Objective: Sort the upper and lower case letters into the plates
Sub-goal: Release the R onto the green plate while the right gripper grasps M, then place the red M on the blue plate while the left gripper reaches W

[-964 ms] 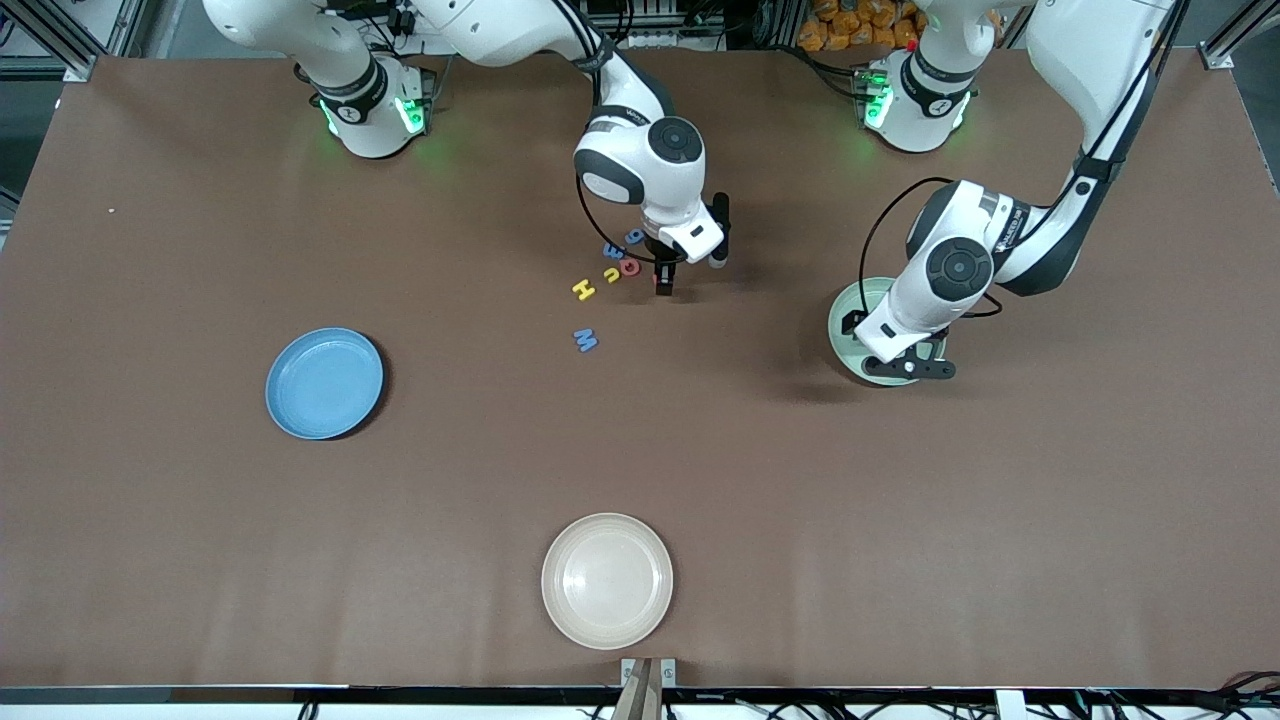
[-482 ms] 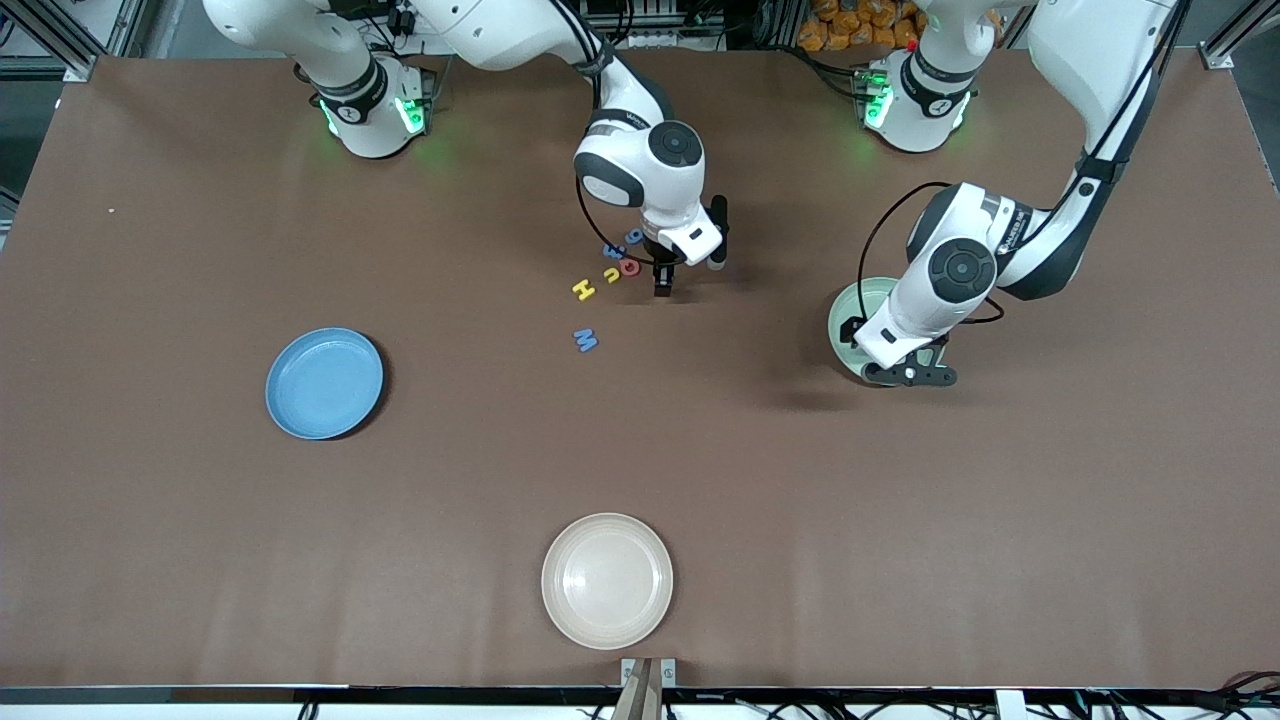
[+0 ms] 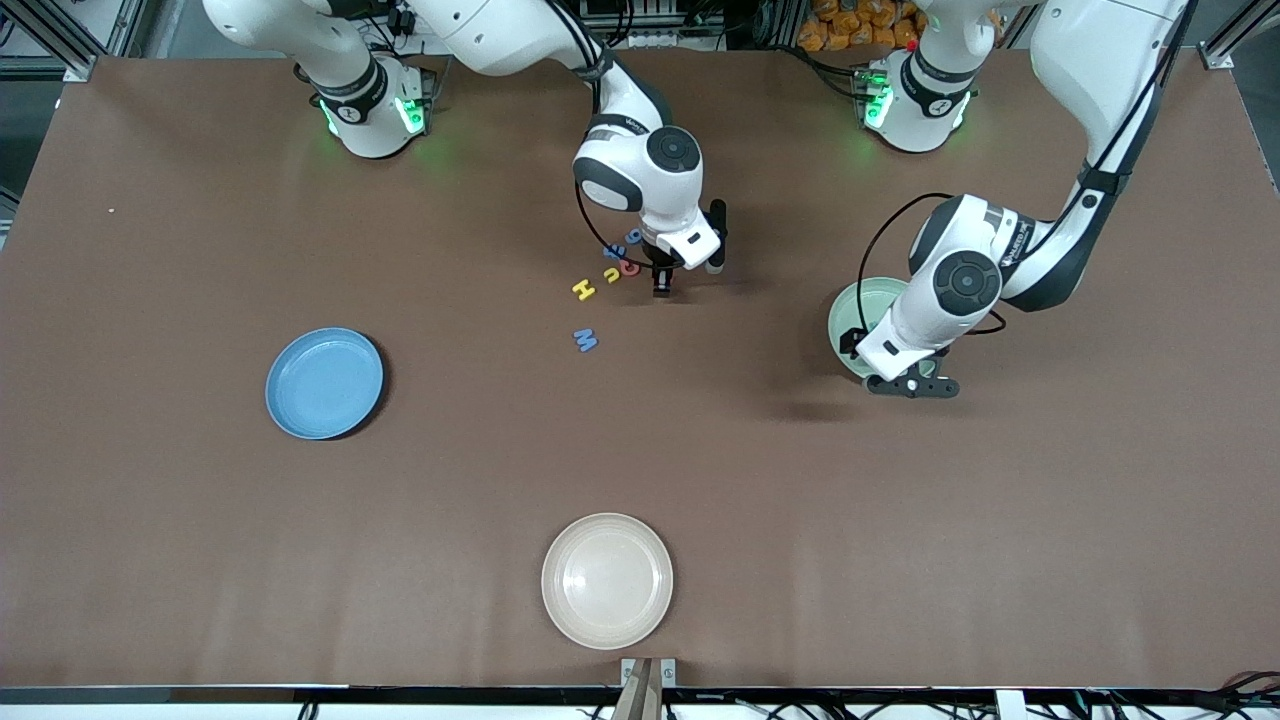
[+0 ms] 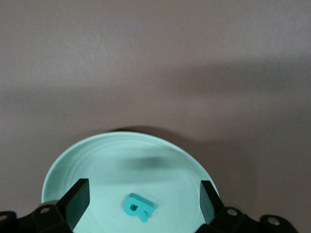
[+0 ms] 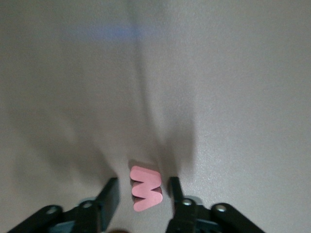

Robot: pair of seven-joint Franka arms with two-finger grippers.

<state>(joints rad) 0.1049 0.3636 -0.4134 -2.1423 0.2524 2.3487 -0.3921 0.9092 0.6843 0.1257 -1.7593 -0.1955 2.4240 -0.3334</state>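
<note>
Right wrist view shows the right gripper (image 5: 141, 194) low over the desk (image 3: 800, 520) with its jaws apart around a pink letter (image 5: 145, 188), ready to pinch it, while the left gripper (image 4: 141, 201), jaws apart, hangs over the green plate (image 4: 97, 165) where a teal letter (image 4: 138, 207) lies.

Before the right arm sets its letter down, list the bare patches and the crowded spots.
Bare table lies between the blue plate, the cream plate and the mint plate. The blue plate is empty. Crowded: the letter cluster beside the right tool; the left tool hangs by the mint plate.
</note>
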